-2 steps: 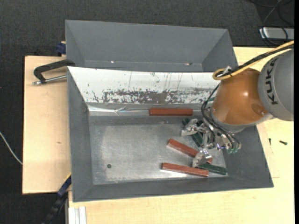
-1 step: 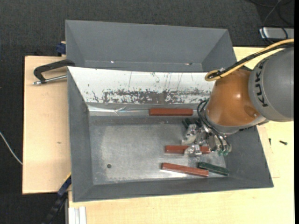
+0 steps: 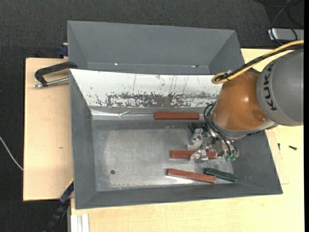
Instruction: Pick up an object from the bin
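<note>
A short red-brown bar lies flat on the bin floor, right of centre, running roughly left to right. Its left part is bare; its right end goes under the claw, which is down low over that end, at or very close to the floor. The metal and wiring of the claw are tangled together there, so I cannot tell whether it is open or closed, or whether it has hold of the bar. A small patch of the same red-brown shows on the claw's right side and may be the bar's far end, though that is not certain.

Just in front of the claw, nearer the front wall, lie two more pieces:
- a long red-brown bar, slightly tilted, its right end lower in the view
- a dark green bar, shorter, at the long bar's right end, touching it or nearly so

Neither touches the short bar.

Well apart from these, a rear red-brown bar lies along the foot of the back wall, level with the floor's far edge.

Above the claw sits the rounded orange cover of the wrist, with a yellow cable curving over its top — behind it the grey arm comes in from the right over the bin's rim. The bin is grey metal with sloping walls; its back wall is scratched and speckled, and the left half of the floor carries one small dark spot.
</note>
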